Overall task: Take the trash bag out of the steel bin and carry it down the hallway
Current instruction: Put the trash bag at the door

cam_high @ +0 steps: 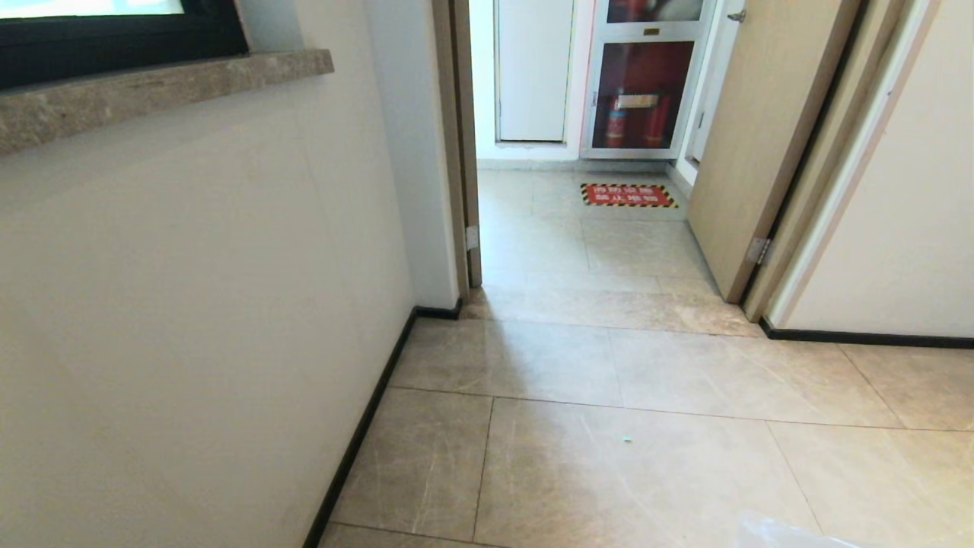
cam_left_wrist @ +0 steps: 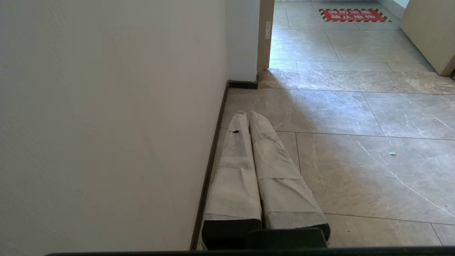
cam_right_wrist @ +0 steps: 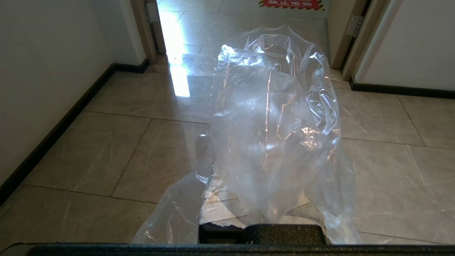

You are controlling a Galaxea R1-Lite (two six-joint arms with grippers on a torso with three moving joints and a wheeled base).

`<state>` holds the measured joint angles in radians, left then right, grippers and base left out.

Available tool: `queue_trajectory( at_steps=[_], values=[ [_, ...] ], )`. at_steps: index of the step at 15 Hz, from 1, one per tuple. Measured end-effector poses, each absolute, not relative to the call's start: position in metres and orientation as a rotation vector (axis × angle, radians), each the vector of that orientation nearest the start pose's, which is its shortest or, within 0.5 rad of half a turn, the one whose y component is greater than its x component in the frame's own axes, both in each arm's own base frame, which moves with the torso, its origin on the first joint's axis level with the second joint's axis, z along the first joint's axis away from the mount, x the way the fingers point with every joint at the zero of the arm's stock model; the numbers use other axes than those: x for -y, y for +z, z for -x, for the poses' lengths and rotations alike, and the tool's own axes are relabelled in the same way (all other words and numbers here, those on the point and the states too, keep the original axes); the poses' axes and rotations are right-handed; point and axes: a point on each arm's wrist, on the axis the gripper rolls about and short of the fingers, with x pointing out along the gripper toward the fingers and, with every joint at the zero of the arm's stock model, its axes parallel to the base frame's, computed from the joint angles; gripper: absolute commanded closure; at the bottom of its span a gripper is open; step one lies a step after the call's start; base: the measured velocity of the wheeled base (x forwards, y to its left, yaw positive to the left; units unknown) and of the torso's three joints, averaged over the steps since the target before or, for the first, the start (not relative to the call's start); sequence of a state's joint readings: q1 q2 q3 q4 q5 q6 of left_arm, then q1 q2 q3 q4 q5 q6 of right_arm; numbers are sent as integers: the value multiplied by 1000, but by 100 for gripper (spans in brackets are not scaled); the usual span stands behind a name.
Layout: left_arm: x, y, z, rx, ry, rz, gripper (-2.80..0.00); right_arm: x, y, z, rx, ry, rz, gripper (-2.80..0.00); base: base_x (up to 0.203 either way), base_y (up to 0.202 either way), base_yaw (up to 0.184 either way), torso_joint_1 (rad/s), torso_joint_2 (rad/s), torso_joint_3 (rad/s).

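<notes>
The trash bag point(cam_right_wrist: 273, 117), thin clear crinkly plastic, hangs over my right gripper point(cam_right_wrist: 245, 128) and hides most of its cloth-wrapped fingers point(cam_right_wrist: 220, 209). That gripper is shut on the bag above the hallway floor point(cam_right_wrist: 106, 149). A corner of the bag point(cam_high: 791, 533) shows at the bottom edge of the head view. My left gripper point(cam_left_wrist: 247, 113) is shut with nothing in it. Its white-wrapped fingers point(cam_left_wrist: 273, 167) lie together, just beside the left wall's black baseboard point(cam_left_wrist: 213, 142). The steel bin is out of view.
Ahead is a doorway with tan frames point(cam_high: 464, 152) and an open wooden door point(cam_high: 761, 144) on the right. Beyond it are a red warning floor mat point(cam_high: 628, 195) and a fire-extinguisher cabinet point(cam_high: 643, 91). A stone window sill point(cam_high: 152, 87) juts from the left wall. A tiny green scrap point(cam_high: 625, 438) lies on the tiles.
</notes>
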<state>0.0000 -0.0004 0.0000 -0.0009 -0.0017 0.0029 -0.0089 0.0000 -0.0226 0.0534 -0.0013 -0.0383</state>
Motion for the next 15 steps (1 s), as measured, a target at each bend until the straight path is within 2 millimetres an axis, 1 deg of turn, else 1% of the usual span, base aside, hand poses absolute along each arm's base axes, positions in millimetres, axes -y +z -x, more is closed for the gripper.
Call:
queue_trajectory(
  at_steps=[15],
  values=[
    [0,76,23,1,-1,-10,0,0,76,25,-31,-9,38,0,0,0,0,0,0,0]
  ],
)
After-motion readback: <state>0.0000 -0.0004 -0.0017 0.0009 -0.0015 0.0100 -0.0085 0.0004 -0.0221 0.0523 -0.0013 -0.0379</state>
